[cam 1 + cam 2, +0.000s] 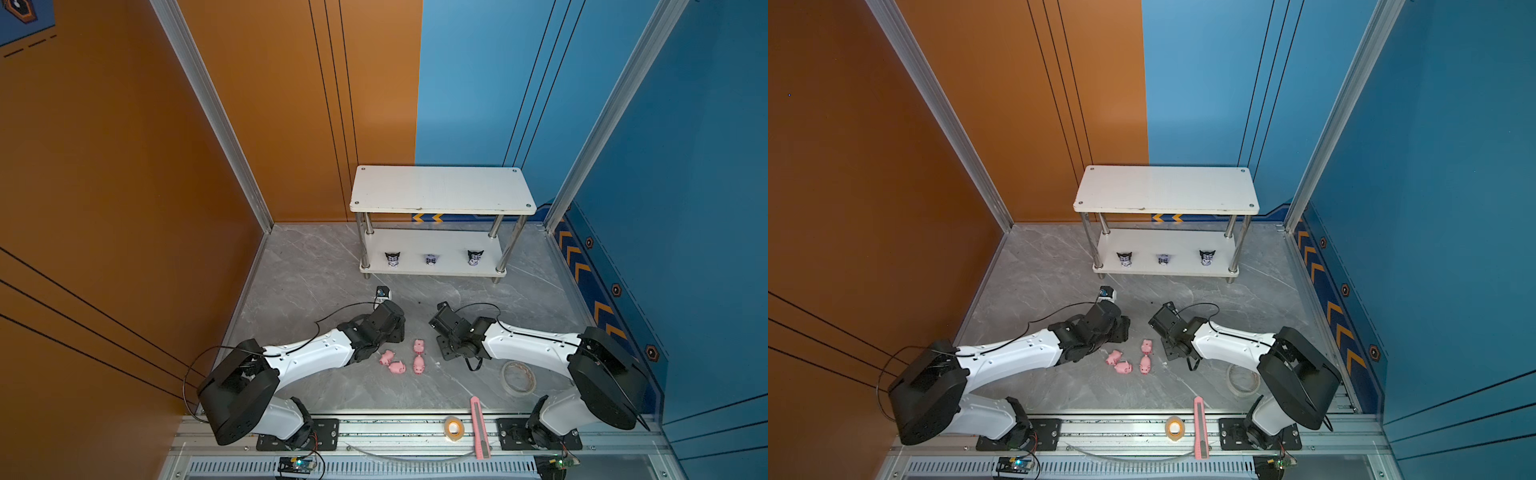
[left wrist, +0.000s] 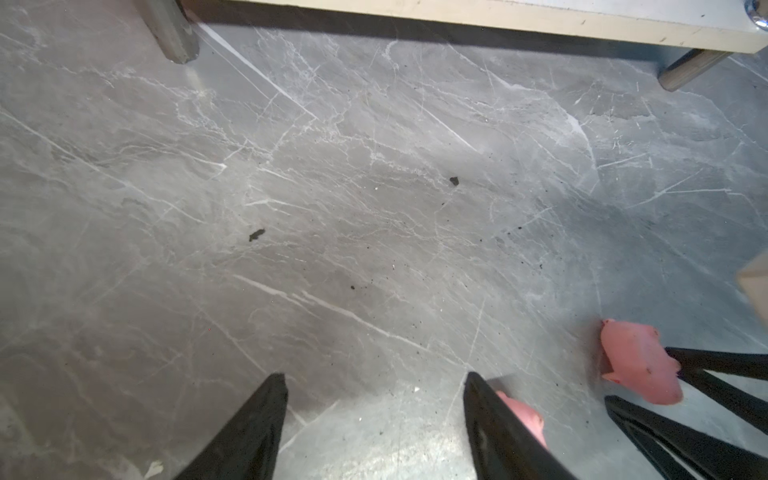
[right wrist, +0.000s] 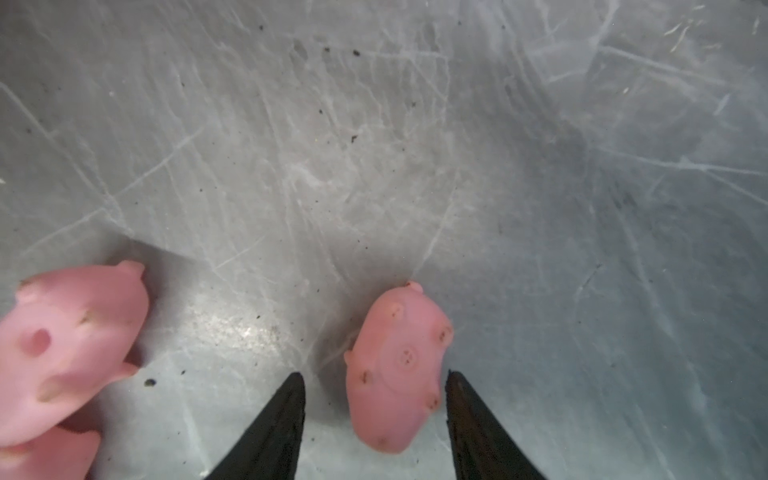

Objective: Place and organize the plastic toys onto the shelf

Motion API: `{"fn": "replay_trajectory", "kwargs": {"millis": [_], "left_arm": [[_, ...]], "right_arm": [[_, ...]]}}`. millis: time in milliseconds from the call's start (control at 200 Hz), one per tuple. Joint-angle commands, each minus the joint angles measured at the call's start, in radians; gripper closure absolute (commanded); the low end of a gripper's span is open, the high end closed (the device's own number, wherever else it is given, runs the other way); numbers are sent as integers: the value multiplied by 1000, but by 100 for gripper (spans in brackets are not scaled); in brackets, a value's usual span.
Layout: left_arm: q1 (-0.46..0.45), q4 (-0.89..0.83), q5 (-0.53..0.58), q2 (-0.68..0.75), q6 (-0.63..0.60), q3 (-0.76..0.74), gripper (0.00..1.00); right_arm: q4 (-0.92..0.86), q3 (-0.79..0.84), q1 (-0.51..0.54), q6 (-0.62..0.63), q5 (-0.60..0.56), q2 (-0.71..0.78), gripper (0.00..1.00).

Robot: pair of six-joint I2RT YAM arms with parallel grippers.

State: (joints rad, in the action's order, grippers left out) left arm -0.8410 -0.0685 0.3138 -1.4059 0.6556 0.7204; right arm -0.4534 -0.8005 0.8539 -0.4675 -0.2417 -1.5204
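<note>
The left gripper (image 2: pixel 374 374) hangs low over the grey marble-patterned table (image 1: pixel 316 266), its jaws apart and nothing between them. Just beside it, around the middle of the table and nearer the front edge than the back, lie four small pink plastic pig figures (image 1: pixel 397 367) — none of them is on a board yet. Whether another pig is hidden under an arm cannot be told.

The right gripper (image 3: pixel 374 374) stands over the nearest pig (image 3: pixel 395 370). It lies belly up between the parted jaws with a gap on each side, so nothing is clamped.

At the back edge stands the two-tier shelf of white boards and chrome tube legs (image 1: pixel 440 187). Its lower board carries three small black-eared, white-and-purple figurines in a spaced row: the left figurine (image 1: pixel 392 258), the middle figurine (image 1: pixel 432 259) and the right figurine (image 1: pixel 474 257). The top board is bare.

The figurines look finished, while all the visible pigs are left to place — probably on the bare top board.
</note>
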Motion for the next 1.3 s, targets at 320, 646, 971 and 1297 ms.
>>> {"fn": "replay_trajectory", "kwargs": {"millis": [320,646,971,1297], "left_arm": [[1,-26,16,6,12,3,30],[9,-63,56,79,25,-57,29],[24,-59,62,121,33,-77,28],[23,-36,41,94,44,-70,27]], "right_arm": [[-55,-61,14,22,-76,-19,34],[26,-25,9,6,-80,-80,61],[149,32,-32,-23,130,50,86],[498,189,-133,-202,592,103,79]]}}
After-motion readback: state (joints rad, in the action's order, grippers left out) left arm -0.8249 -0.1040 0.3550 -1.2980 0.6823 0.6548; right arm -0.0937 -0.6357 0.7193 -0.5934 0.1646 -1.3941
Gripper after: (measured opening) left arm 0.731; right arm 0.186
